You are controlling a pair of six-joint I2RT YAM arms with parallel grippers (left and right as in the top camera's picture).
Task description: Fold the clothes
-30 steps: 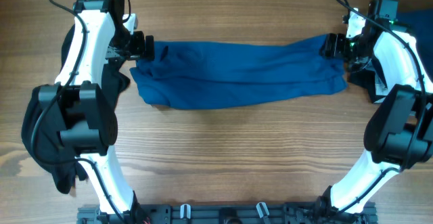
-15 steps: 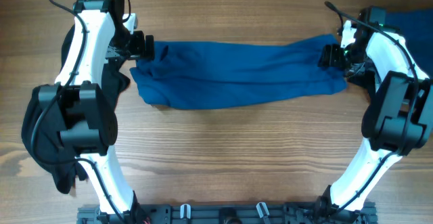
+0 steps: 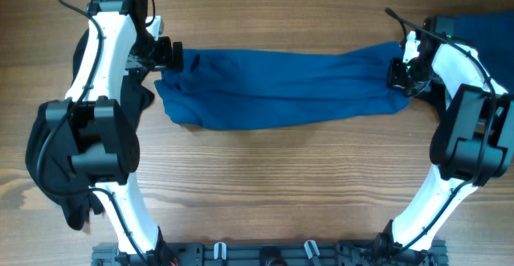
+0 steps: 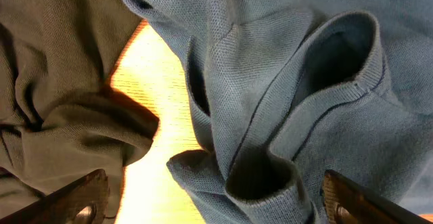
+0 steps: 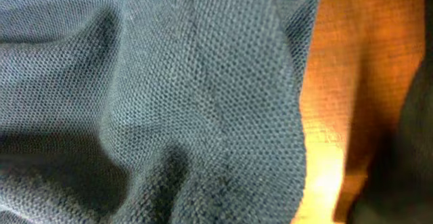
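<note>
Two grippers sit at the long blue knitted garment (image 3: 281,89): left gripper (image 3: 167,55) upper left of frame, fingers spread apart; right gripper (image 3: 399,73) upper right, closed on the garment's right end.

Bare table (image 3: 273,186) below blue cloth (image 3: 281,89)

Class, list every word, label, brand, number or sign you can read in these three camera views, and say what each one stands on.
There is no readable text in any view.
The blue garment is plain knit, with no tag or print showing.
The dark cloth is plain, with no label showing.
The wooden table shows bare grain only, with no marks or numbers.
</note>
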